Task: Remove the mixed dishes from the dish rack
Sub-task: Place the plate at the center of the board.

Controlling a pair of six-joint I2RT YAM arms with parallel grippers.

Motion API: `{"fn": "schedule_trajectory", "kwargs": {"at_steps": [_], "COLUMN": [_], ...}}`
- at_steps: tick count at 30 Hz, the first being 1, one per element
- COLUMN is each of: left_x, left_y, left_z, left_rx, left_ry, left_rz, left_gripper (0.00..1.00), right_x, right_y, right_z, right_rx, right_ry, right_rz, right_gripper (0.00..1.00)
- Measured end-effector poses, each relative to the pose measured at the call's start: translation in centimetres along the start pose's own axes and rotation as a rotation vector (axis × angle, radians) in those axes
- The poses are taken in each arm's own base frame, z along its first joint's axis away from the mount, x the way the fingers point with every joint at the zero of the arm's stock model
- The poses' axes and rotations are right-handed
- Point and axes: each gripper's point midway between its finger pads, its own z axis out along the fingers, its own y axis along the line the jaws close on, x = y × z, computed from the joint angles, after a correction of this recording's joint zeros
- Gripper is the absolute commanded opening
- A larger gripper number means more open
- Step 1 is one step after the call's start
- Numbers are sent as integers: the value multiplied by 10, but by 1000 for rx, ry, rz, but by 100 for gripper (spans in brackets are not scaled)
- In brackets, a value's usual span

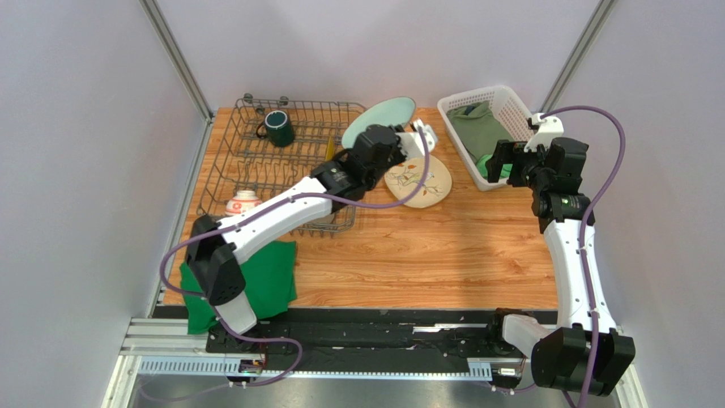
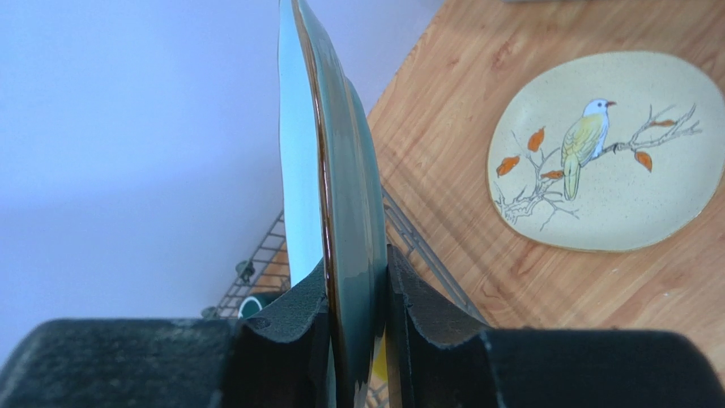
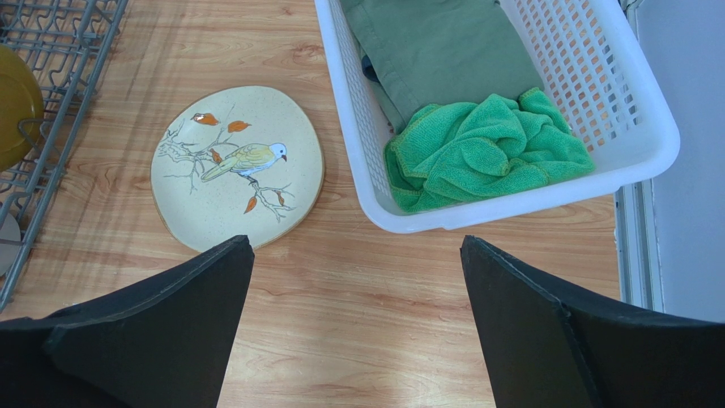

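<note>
Left hand [image 2: 355,327] pinches teal plate [image 2: 339,170]

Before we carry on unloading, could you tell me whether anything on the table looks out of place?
Only the green cloth at the near-left corner: it droops over the table edge. The pale teal plate stands on edge only because the left gripper pinches it; the bird plate lies flat, unbroken.

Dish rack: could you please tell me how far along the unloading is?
Done: the bird plate lies flat on the table. In hand: the left gripper is shut on the teal plate, held on edge. Left: the mug, a small patterned bowl and a yellow dish sit in the rack. The right gripper is open, holding nothing.
</note>
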Motion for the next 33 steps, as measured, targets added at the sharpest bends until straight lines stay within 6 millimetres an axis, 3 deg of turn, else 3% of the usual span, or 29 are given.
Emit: {"fn": "schedule_trajectory", "kwargs": {"at_steps": [7,11,24,33], "left_x": [36,53,44,69], "left_y": [-83,-116,-151,-184], "left_z": [53,72,100,120], "left_rx": [72,102,42,73], "left_ry": [59,78,5,27], "left_rz": [272,387,540,619], "left_gripper": [0,0,0,0], "right_x": [0,0,0,0], "right_y": [0,0,0,0], "right_z": [0,0,0,0], "right_rx": [0,0,1,2], "right_ry": [0,0,0,0], "right_rz": [0,0,-1,-1], "right_gripper": [99,99,99,99]}}
